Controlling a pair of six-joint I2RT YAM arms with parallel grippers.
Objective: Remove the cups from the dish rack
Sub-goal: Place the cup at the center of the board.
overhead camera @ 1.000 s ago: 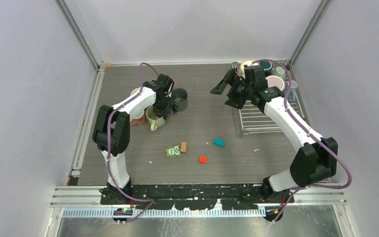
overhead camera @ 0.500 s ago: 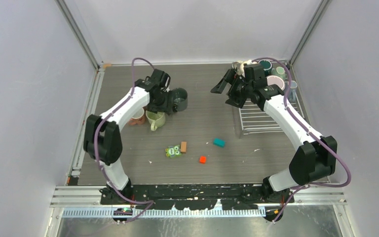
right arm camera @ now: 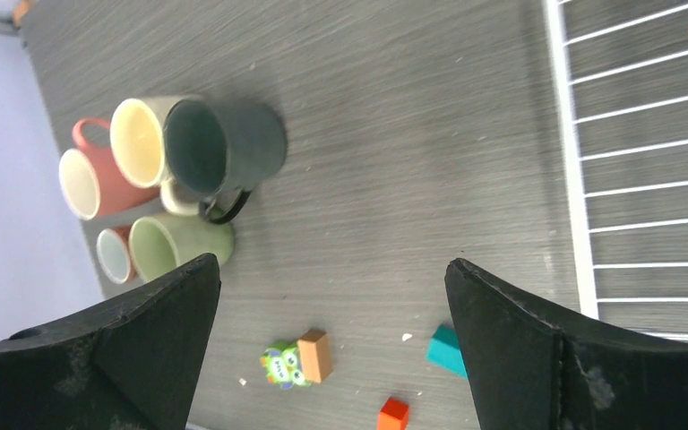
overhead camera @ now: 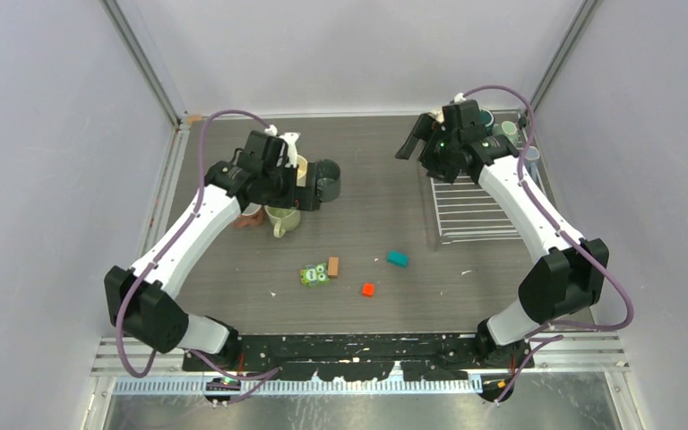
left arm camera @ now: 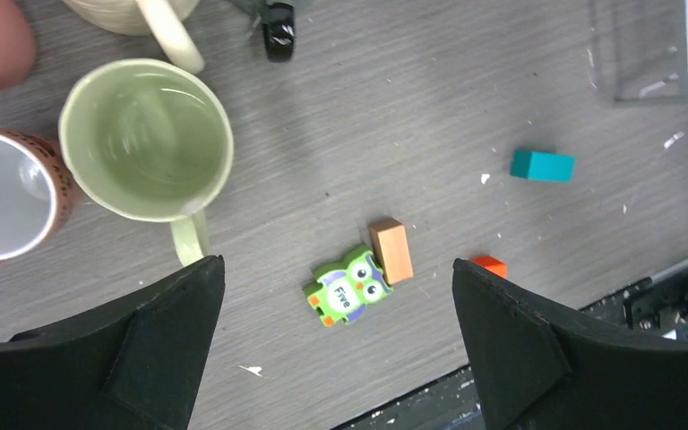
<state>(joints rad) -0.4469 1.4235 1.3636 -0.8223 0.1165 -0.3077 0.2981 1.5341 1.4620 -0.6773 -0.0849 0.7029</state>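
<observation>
Roughly half done: unloaded ceramic mugs (right arm camera: 224,148), dark grey, cream, pink and pale green, cluster toward the far-left corner of the grey wood-grain table (overhead camera: 376,215). A few remaining mugs (overhead camera: 504,128) sit at the far end of the silver wire dish rack (overhead camera: 475,210), by the right edge. Left gripper (left arm camera: 336,267) and right gripper (right arm camera: 330,262) gape, empty. Small toy blocks (left arm camera: 542,165) lie scattered; lilac walls (overhead camera: 54,134) enclose the table.

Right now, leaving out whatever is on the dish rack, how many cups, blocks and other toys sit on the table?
Cups off the dish rack: 5 (dark cup, cream cup, green cup, pink cup, second pink cup)
Blocks: 3 (teal block, orange-brown block, red block)
Owl toy: 1
Total: 9
</observation>
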